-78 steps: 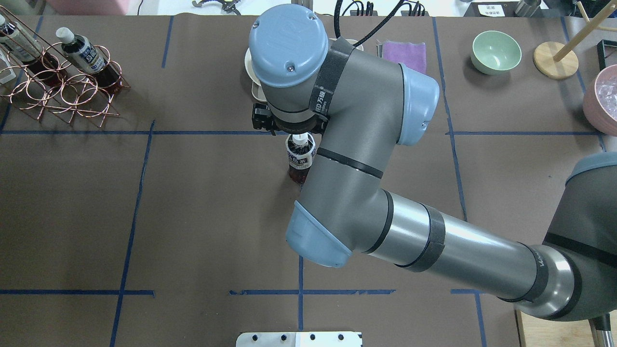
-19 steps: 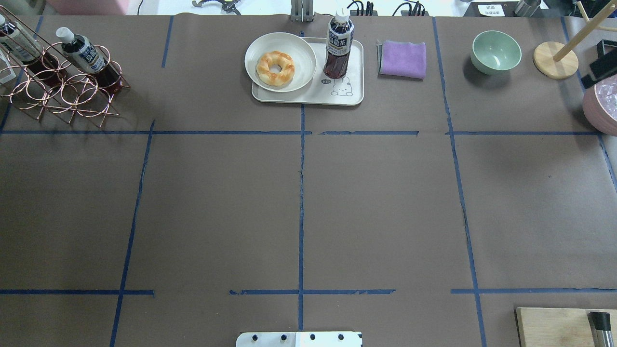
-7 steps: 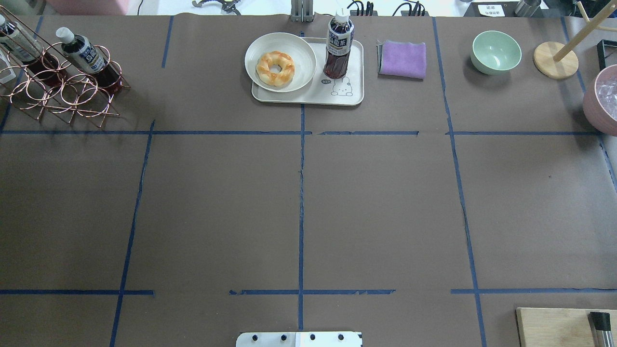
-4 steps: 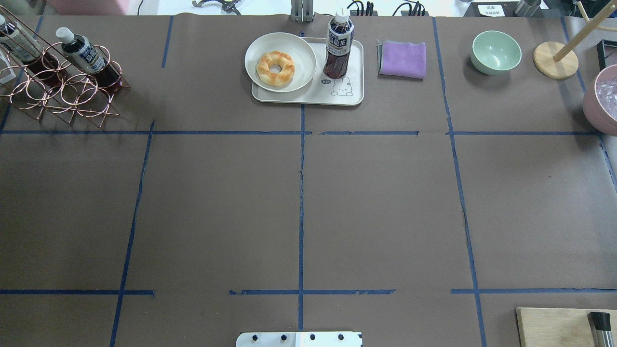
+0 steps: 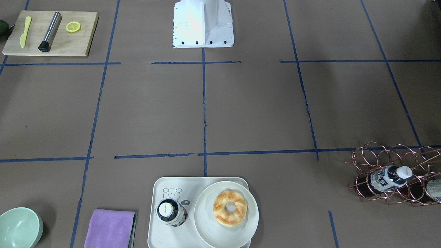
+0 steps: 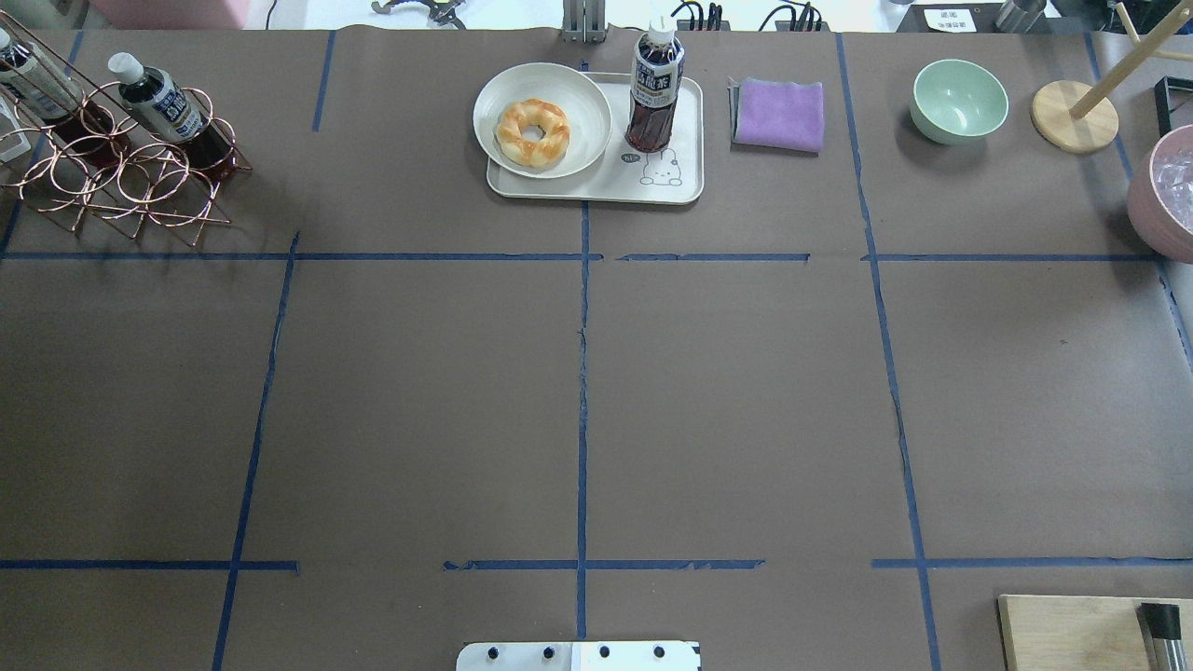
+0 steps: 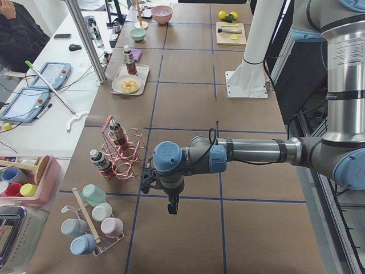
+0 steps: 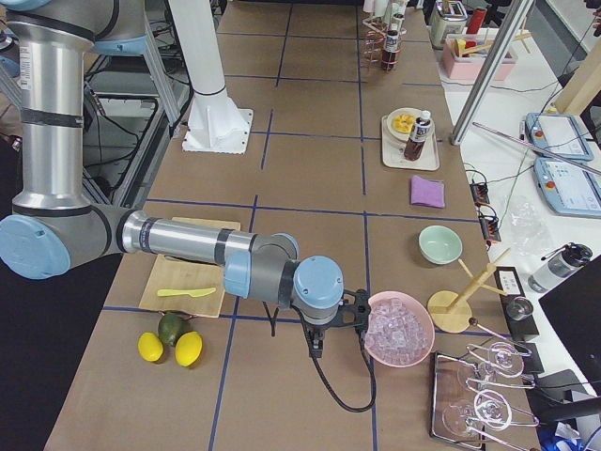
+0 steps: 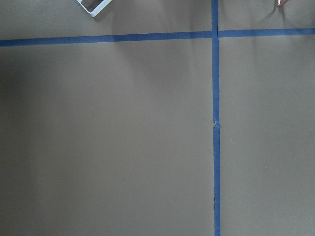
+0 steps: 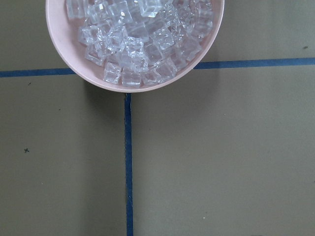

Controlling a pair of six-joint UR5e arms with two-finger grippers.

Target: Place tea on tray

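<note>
The tea bottle (image 6: 655,89) stands upright on the right half of the cream tray (image 6: 671,182), above the drawn bear. It also shows from above in the front view (image 5: 171,212), with the tray (image 5: 162,193) under it. Nothing holds it. My left gripper (image 7: 145,184) hangs low over the table near the copper rack, far from the tray. My right gripper (image 8: 357,310) hangs beside the pink ice bowl. Both show only in the side views, so I cannot tell whether they are open or shut.
A round plate (image 6: 494,93) with a doughnut (image 6: 533,132) takes the tray's left half. A copper rack (image 6: 121,177) with more tea bottles stands far left. A purple cloth (image 6: 779,114), green bowl (image 6: 959,101), ice bowl (image 10: 129,88) and wooden board (image 5: 79,44) are nearby.
Eleven seconds ago the right arm was above the bottle on the table's middle. Now the bottle stands on the tray and the arm has left the overhead view. Nothing moved in the last second.
</note>
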